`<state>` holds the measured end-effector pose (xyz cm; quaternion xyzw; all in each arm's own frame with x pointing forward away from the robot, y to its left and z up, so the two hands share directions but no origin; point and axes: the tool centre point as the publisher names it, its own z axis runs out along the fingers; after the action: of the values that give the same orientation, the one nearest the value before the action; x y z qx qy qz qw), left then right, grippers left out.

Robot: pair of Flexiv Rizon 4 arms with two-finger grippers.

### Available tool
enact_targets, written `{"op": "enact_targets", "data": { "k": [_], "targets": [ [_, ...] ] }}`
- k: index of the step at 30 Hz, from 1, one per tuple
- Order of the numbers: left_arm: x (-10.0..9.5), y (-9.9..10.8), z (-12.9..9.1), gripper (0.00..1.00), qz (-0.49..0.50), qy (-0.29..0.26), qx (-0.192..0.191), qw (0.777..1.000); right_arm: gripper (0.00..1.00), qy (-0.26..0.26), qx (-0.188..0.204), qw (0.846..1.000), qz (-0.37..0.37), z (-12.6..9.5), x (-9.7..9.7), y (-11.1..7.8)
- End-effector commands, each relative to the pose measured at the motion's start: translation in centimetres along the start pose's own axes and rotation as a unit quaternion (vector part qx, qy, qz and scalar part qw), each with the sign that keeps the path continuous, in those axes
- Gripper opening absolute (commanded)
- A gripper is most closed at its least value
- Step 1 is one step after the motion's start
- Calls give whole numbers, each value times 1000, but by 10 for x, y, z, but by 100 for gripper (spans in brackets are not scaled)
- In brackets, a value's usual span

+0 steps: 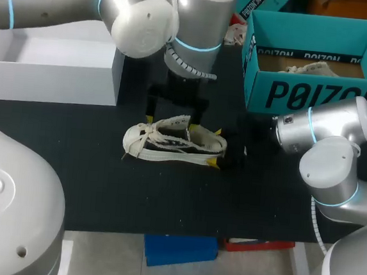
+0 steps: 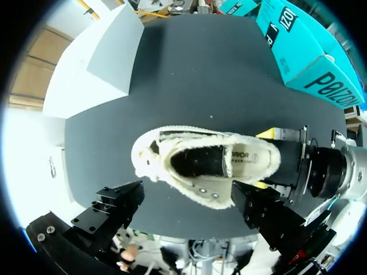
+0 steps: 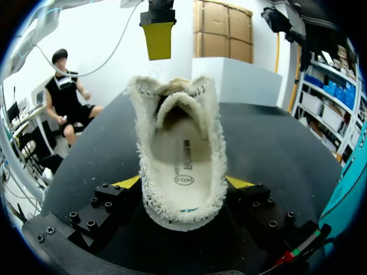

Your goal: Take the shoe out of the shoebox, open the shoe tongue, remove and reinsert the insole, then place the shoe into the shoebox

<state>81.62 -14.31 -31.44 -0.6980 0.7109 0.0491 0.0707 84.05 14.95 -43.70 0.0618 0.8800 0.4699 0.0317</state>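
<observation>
Two arms meet at the shoe, which stands on its sole on the black table, outside the shoebox. The left arm enters from the far left corner and turns straight down above the shoe. Its left gripper points into the shoe's opening with the fingers spread wide, one toward the toe and one toward the heel, and neither presses the shoe. In the right wrist view one yellow tip hangs in the air above the toe end. The right arm enters from the right, its elbow folded near the table's front edge and its forearm low and level toward the shoe's heel. The right gripper clamps the heel, a yellow tip against each side.

Bare table lies on the near side of the shoe up to the front edge, and also to the shoe's left. A white box stands beyond the shoe to the left, well apart from it. The teal shoebox stands open beyond the shoe to the right, close to the right arm's wrist.

Inside the shoe the pale insole lies flat, and the tongue arches over its front.
</observation>
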Motion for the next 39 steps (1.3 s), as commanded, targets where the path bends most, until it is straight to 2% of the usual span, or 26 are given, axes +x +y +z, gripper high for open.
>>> {"op": "enact_targets", "data": {
  "k": [1,6,8,9,12,19,25,27,29,30,32,34,36,39],
  "targets": [
    [19,0,12,100,16,-21,-1,1000,0,-1,1,1000,1,4,0,-1],
    [33,-3,23,100,41,-39,-8,998,0,-1,1,1000,1,4,0,-1],
    [38,-6,28,100,40,-74,-7,996,0,-1,1,1000,1,4,0,-1],
    [40,-7,29,100,48,-71,-10,996,0,-1,1,1000,1,4,0,-1],
    [45,-10,34,100,54,-110,-17,992,0,-1,1,1000,1,4,0,-1],
    [46,-13,41,100,71,-143,-20,987,0,-1,1,1000,1,4,0,-1],
    [38,-15,51,100,58,-164,-20,984,0,-1,1,1000,1,4,0,-1],
    [36,-16,52,86,57,-165,-19,985,0,-1,1,1000,1,4,0,-1],
    [32,-16,52,78,55,-164,-16,985,0,-1,1,1000,1,4,0,-1],
    [30,-16,51,71,54,-163,-15,985,0,-1,1,1000,1,4,0,-1],
    [26,-16,50,48,52,-161,-12,985,0,-1,1,1000,1,4,0,-1],
    [22,-16,51,37,50,-163,-12,985,0,-1,1,1000,1,4,0,-1],
    [17,-16,53,22,49,-167,-11,985,0,-1,1,1000,1,4,0,-1],
    [10,-16,54,7,46,-170,-11,984,0,-1,1,1000,1,4,0,-1]
  ]
}}
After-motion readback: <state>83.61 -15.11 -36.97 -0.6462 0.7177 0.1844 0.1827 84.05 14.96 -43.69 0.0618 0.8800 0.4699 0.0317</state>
